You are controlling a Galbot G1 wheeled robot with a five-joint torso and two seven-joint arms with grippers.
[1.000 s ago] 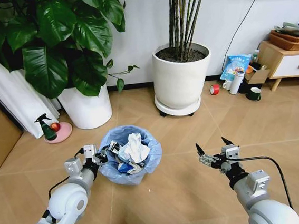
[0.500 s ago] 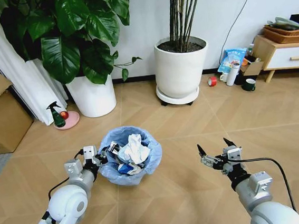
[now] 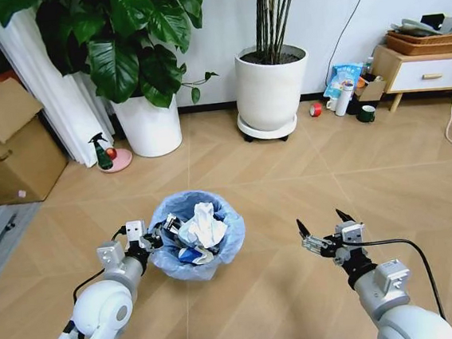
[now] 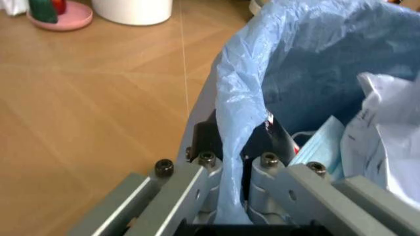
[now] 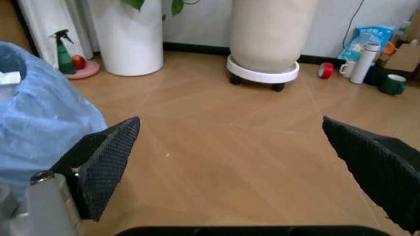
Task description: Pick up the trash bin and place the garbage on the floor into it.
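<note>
Between the left claw's (image 3: 157,233) fingers, the trash bin's (image 3: 199,260) bag-lined rim is pinched.

Held only by that rim, the bin could tilt or slide free if the thin liner slips, spilling the crumpled paper (image 3: 205,223) heaped just beyond the claw. The left arm is extended low and forward. Well apart, the right claw (image 3: 323,226) hangs wide open and empty above the floor (image 3: 275,181).

I am in a lived-in room of a home: wooden herringbone floor (image 3: 291,179), two big potted plants in white pots (image 3: 272,91) by the wall, a low wooden cabinet (image 3: 425,72) with a basket, a cardboard box (image 3: 8,150), and a spray bottle (image 3: 102,152).
</note>
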